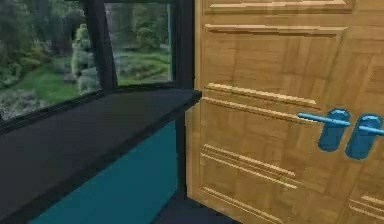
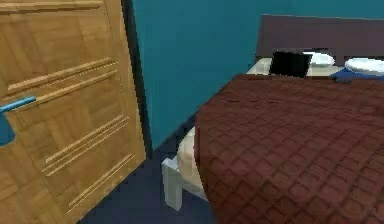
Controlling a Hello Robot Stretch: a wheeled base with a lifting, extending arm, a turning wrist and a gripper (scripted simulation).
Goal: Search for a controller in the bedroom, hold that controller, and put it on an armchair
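Observation:
A bed [image 2: 290,140] with a dark red quilted cover takes up the arm side view's right half. Near its dark headboard [image 2: 320,35] lie a black rectangular object [image 2: 290,63], white pillows [image 2: 322,60] and a blue-and-white thing [image 2: 362,70] at the far right edge. None of these has a shape I can name as a controller.
A panelled wooden door [image 1: 290,110] with blue lever handles [image 1: 335,122] stands close ahead; its edge shows again on the arm side view's left [image 2: 70,100]. A dark window ledge [image 1: 90,130] runs under windows with garden outside. Teal wall [image 2: 195,60] lies behind the bed; dark floor [image 2: 135,205] between door and bed.

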